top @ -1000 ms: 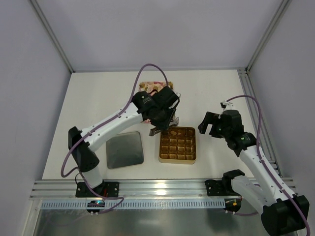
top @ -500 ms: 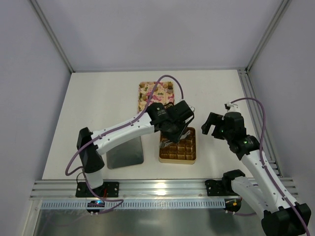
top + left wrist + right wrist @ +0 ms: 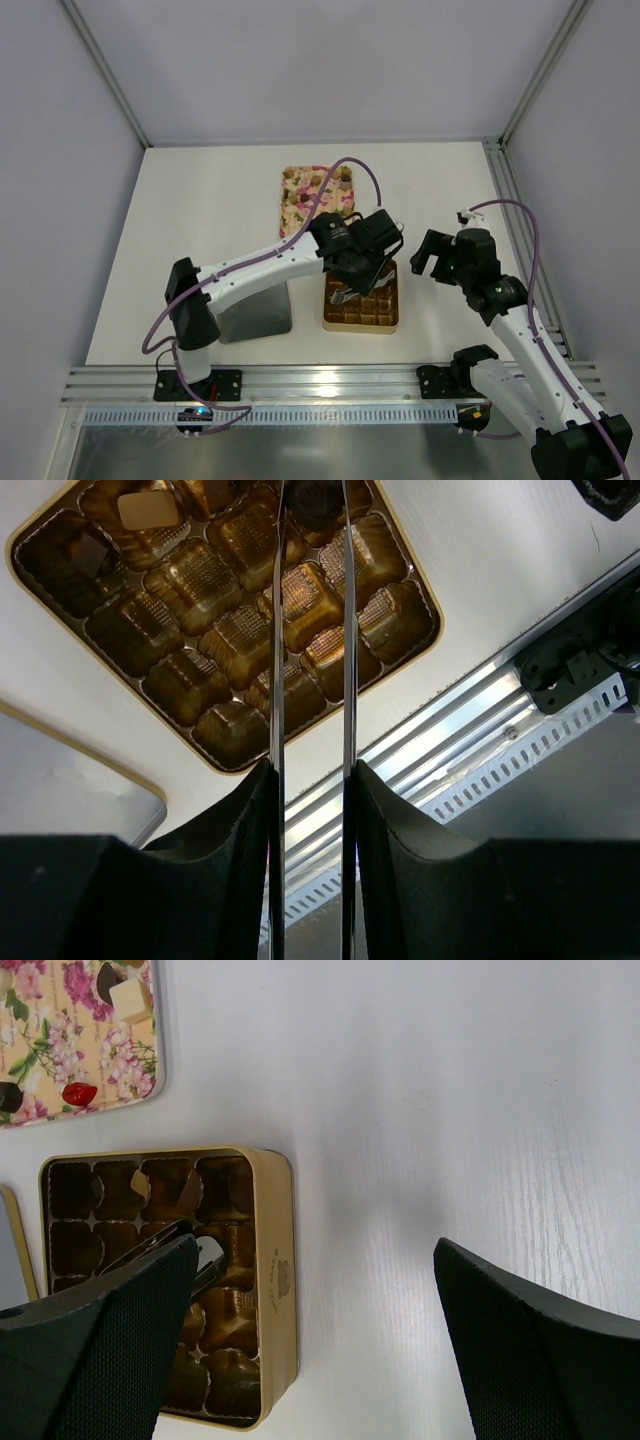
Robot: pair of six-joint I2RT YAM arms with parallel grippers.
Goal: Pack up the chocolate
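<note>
A gold box [image 3: 360,324] with gridded cells lies at the table's front centre. My left gripper [image 3: 366,280] hangs over its far half. In the left wrist view its long thin blades stand narrowly apart, opening around a dark round chocolate [image 3: 313,493] at their tips, over a cell of the gold box [image 3: 420,660]. A pale chocolate [image 3: 148,508] and a dark one [image 3: 88,552] sit in other cells. More chocolate [image 3: 320,182] lies on the pink floral tray [image 3: 296,206] behind the box. My right gripper [image 3: 430,256] is open, right of the box, with nothing between its fingers.
A grey square lid [image 3: 250,315] lies left of the box, partly under the left arm. An aluminium rail [image 3: 320,385] runs along the near edge. The right wrist view shows the box rim [image 3: 275,1260], the tray corner [image 3: 90,1060] and bare white table to the right.
The left arm has swung from the pink tray forward and right to over the gold box, with the dark chocolate between its blades. The right arm shifted only slightly.
</note>
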